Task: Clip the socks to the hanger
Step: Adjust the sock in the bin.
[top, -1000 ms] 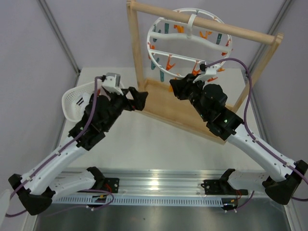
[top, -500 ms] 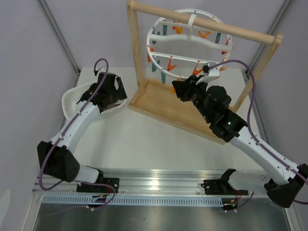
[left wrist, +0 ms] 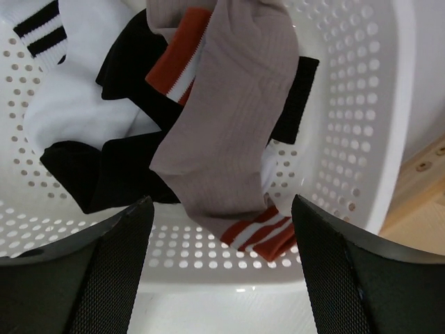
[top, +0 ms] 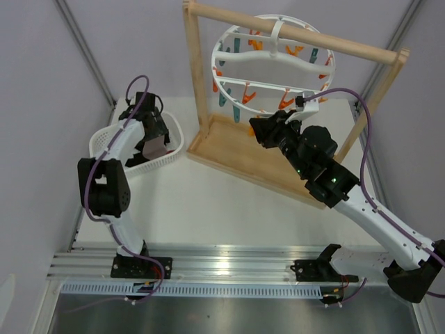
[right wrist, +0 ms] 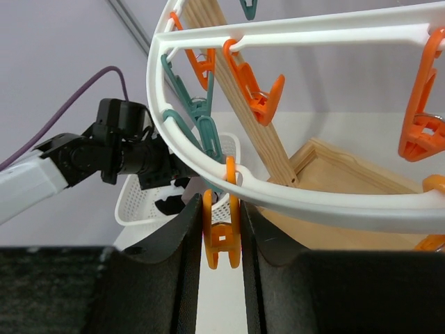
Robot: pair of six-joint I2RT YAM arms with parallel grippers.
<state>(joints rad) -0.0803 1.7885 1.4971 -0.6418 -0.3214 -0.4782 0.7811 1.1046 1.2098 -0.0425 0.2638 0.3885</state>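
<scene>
Hovering over the basket (top: 104, 142), the left gripper (left wrist: 219, 209) has its jaws spread wide, nothing between them. Below it, inside the basket, lie the socks (left wrist: 229, 125). One taupe sock lies on top of the pile, its red-and-white striped cuff near the basket's wall, between the two fingers (left wrist: 118, 257). The second taupe sock shows only partly at the upper edge of the left wrist view, its red cuff lying against the first. Under both: black socks (left wrist: 118, 174) and a white sock (left wrist: 76, 90) with black stripes.

The hanger (top: 222, 94) hangs by its hook from the top bar of the rack (top: 198, 76), well apart from the basket. It is tilted, with orange and teal clips dangling from ring and crossbars.

The right gripper (right wrist: 221, 216) is raised to the lower rim of the hanger. Its jaws are closed on one orange clip (right wrist: 221, 243), a finger touching each side. That clip hangs from the ring just beside a teal one (right wrist: 208, 136).

No sock is on the hanger; both are in the basket, at the far left of the table.
</scene>
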